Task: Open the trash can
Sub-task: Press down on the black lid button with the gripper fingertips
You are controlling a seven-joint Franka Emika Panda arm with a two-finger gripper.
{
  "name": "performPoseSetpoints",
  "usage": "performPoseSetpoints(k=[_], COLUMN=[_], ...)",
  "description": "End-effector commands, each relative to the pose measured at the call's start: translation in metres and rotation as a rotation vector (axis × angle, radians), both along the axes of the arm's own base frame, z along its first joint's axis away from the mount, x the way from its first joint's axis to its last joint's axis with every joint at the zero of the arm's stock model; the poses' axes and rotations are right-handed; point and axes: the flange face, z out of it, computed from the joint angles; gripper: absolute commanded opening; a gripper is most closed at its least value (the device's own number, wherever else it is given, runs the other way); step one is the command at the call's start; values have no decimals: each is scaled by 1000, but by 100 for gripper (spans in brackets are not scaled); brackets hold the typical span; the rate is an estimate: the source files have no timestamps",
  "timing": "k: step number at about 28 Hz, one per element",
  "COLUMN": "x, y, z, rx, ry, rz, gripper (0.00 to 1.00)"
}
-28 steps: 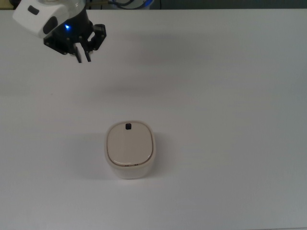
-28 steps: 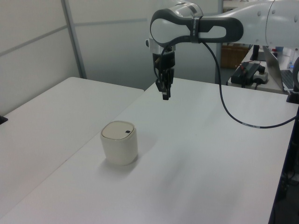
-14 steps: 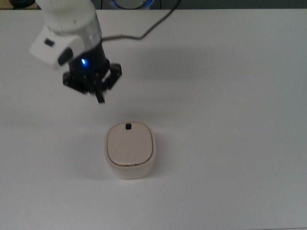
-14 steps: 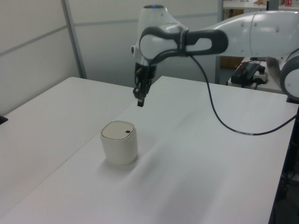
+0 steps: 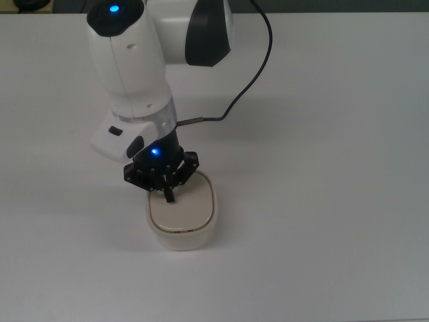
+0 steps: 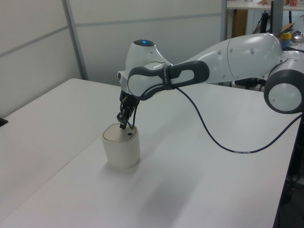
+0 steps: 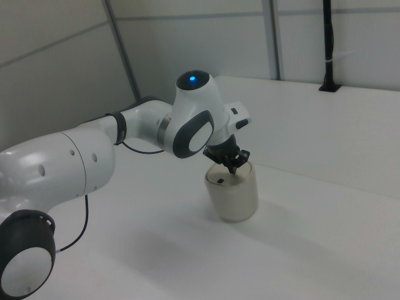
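The trash can (image 5: pixel 188 225) is a small cream bin with a flat lid lying closed; it stands on the white table (image 5: pixel 322 201). It also shows in the left view (image 6: pixel 121 151) and the right view (image 7: pixel 234 197). My gripper (image 5: pixel 169 196) points down over the lid's far part, its fingers pressed together and holding nothing. In the top view its hand hides the black button. The left view shows the button (image 6: pixel 129 135) just beside and below the gripper (image 6: pixel 123 126). In the right view the gripper (image 7: pixel 233 169) hangs close above the lid, near the button (image 7: pixel 220 181).
The arm's white body (image 5: pixel 134 60) and a dark cable (image 5: pixel 248 74) reach over the table behind the can. Grey wall panels (image 6: pixel 42 38) border the table, and a black post (image 7: pixel 326 44) stands at the far edge in the right view.
The gripper has travelled from the top view's upper left down to the trash can and now hangs low over its lid. The can has not moved.
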Motion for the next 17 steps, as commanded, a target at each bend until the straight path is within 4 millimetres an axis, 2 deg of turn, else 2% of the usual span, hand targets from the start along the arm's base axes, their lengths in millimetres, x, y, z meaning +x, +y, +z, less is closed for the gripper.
performPoseSetpoints(k=[1,3,9,17], x=[-3,-5,-5,-5], y=[10,20,20,18], z=[-7,-15,-44,-53], rx=[1,-8,-51,-57], ry=[4,19,65,77], rz=[8,29,43,43], gripper=[0,0,0,0])
